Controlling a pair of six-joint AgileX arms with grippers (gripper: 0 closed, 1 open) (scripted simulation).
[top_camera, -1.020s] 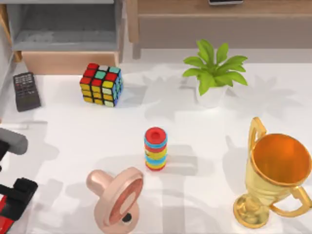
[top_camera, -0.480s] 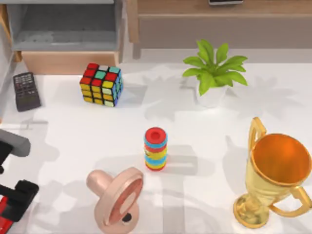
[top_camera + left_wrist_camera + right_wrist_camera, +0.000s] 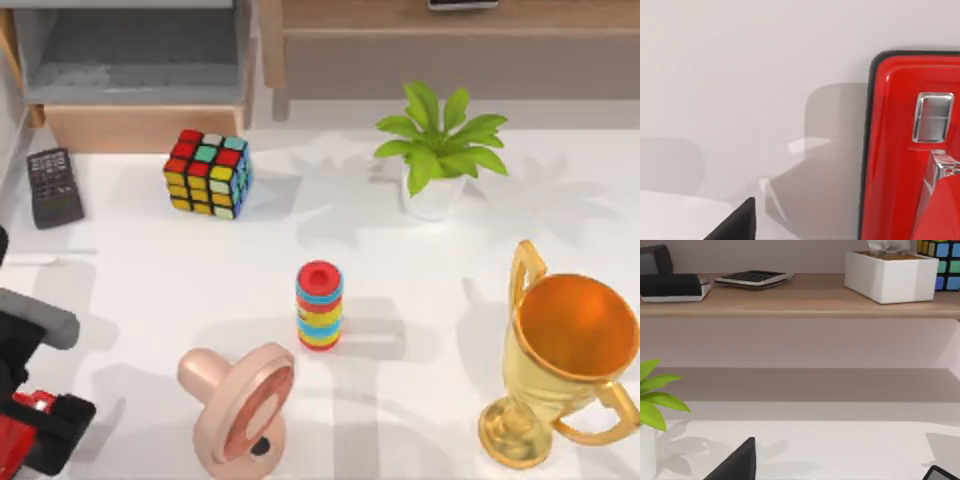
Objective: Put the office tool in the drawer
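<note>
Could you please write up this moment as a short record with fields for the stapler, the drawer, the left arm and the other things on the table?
stapler: red stapler at the table's near left corner, also close up in the left wrist view
drawer: open drawer at far left, grey inside, tan front panel
left arm: left tool at the stapler; grip cannot be judged
between stapler and drawer: remote control, puzzle cube
other items: ring stack, pink pacifier, potted plant, gold trophy

Overhead camera looks down on the table (image 3: 150, 270); left wrist camera sits close above it; right wrist camera faces a shelf (image 3: 800, 305).
</note>
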